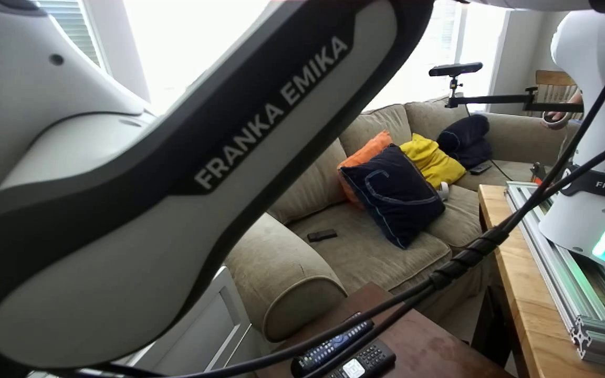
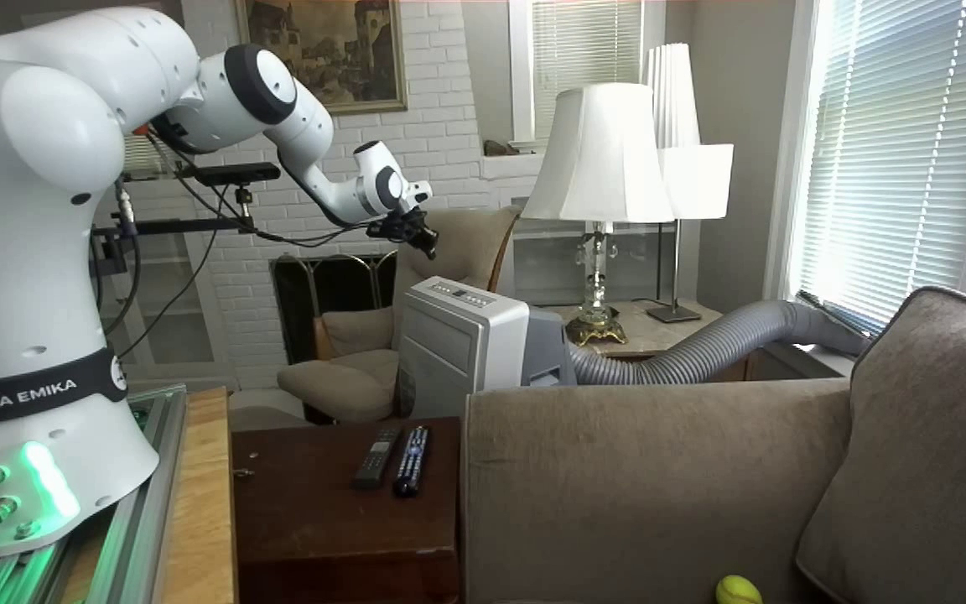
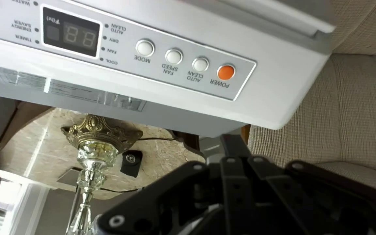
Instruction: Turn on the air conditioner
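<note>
In an exterior view, the air conditioner [image 2: 441,352] stands upright behind a brown side table [image 2: 307,520], next to the end of the sofa [image 2: 659,478], its foot hidden. Its long axis looks vertical; the broad grey front faces left and partly toward the camera. A ribbed grey hose [image 2: 701,348] leads off to the right, toward the window [image 2: 885,159]. The gripper [image 2: 431,249] hangs above the unit's top, apart from it and angled downward.

In an exterior view, a link of the robot arm [image 1: 281,157] slants from lower left to upper right, large and close.

In the wrist view, the unit's top crosses the upper part of the picture. Its control panel [image 3: 126,49] runs lengthwise from upper left down to the right, the lettering upside down. The orange power button [image 3: 226,72] sits at the right end; the display [image 3: 72,32] is dark, its digit segments dull. The fingers [image 3: 235,147] are pressed together, their tips near the casing's edge.
</note>
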